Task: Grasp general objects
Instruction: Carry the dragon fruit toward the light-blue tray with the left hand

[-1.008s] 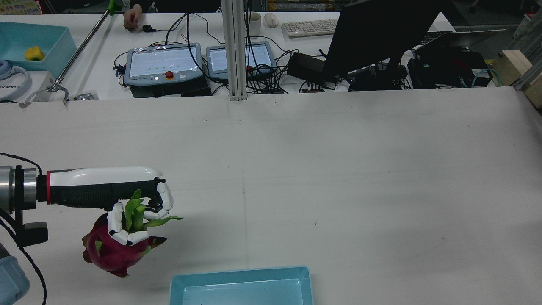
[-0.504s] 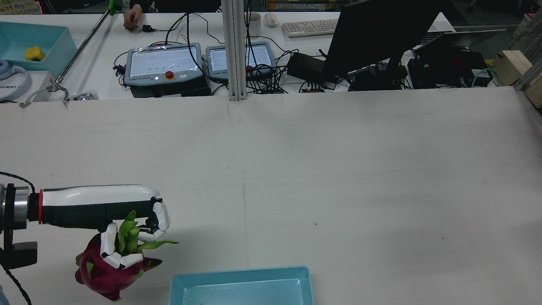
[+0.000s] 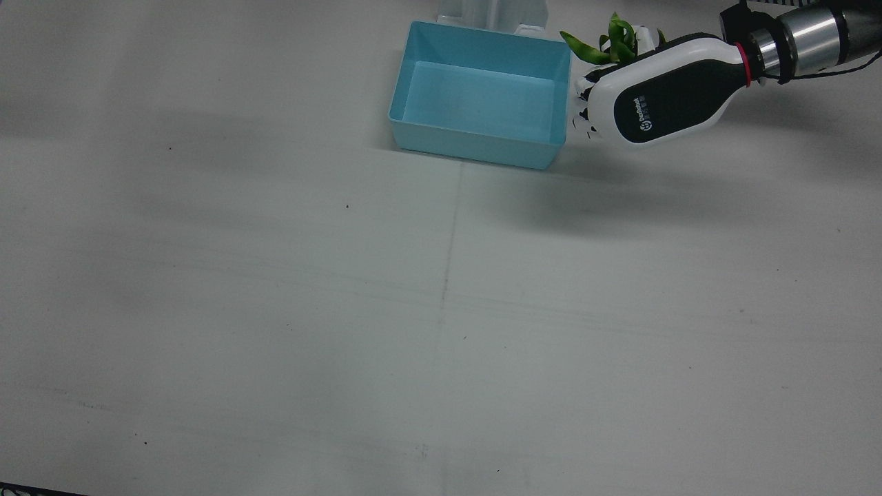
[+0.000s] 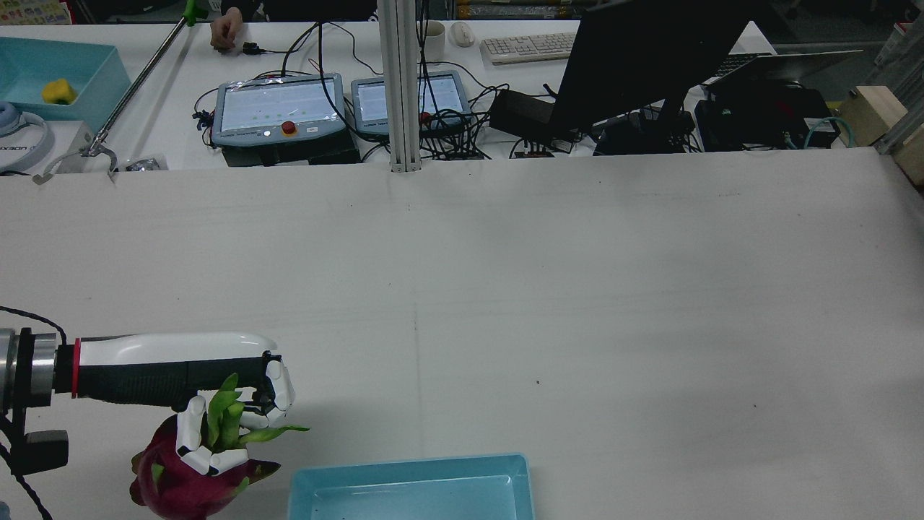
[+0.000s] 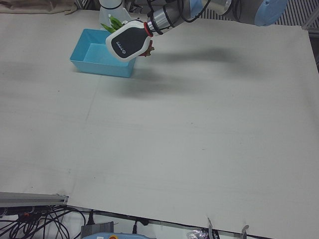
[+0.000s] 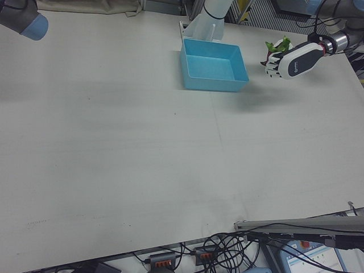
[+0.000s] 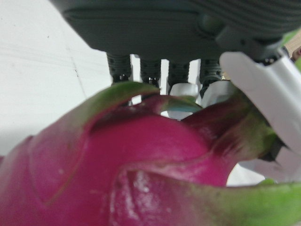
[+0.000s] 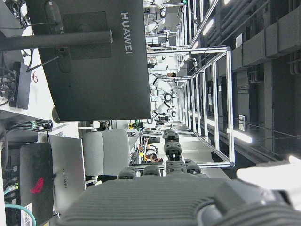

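Already the grasp itself looks done: the left robot hand [image 4: 238,415] has its fingers [image 4: 189,433] wrapped round the green-leafed top of the dragon fruit [image 4: 170,480], which hangs below the palm, off the table [image 4: 577,303] as far as the rear view lets me judge. In the left hand view the magenta skin fills the picture, pressed close under the palm, so the hold seems firm. The fruit hangs just beside the left end of the blue bin [image 4: 411,487], not over it; the front view shows the bin empty. What remains, if the fruit is meant for that bin, is carrying it over the rim and letting go. The right robot hand shows only in its own camera, aimed off the station; whether its fingers are spread or curled I cannot tell.
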Tool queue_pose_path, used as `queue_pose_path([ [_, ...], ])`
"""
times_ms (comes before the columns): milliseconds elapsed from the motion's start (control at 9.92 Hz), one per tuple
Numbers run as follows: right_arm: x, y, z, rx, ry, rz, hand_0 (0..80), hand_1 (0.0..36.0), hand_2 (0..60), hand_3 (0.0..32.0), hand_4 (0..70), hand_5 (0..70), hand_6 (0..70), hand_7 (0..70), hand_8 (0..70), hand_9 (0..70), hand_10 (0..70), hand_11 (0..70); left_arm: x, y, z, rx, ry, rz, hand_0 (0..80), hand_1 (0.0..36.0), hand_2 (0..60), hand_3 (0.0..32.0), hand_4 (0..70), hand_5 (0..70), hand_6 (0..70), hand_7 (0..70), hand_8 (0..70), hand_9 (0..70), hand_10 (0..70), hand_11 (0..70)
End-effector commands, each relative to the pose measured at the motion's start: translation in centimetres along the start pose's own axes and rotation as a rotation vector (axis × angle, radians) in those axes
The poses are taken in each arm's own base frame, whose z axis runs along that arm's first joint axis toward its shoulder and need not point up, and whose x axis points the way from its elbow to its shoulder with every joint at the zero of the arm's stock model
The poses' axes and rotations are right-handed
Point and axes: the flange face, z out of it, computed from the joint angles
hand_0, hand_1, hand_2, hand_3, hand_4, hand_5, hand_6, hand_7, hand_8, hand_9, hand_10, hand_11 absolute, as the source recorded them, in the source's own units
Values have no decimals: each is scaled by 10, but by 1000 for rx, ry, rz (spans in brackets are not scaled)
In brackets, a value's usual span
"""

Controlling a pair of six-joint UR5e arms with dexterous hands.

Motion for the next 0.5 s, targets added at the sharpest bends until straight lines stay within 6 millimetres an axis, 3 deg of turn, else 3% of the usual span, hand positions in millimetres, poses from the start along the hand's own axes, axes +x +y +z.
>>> queue_pose_path([
  [0,0,0,0,0,0,0,0,0,0,0,0,0,0,0,0,0,0,0,-6,11,10,-21,-10,-50,620,350,600,0,700,700,700,700,499,564,446,637],
  [403,-1,0,0,0,-2,0,0,0,0,0,0,0,0,0,0,0,0,0,-9,21,25,-11,15,-140,628,353,600,0,700,700,700,700,505,556,416,592],
])
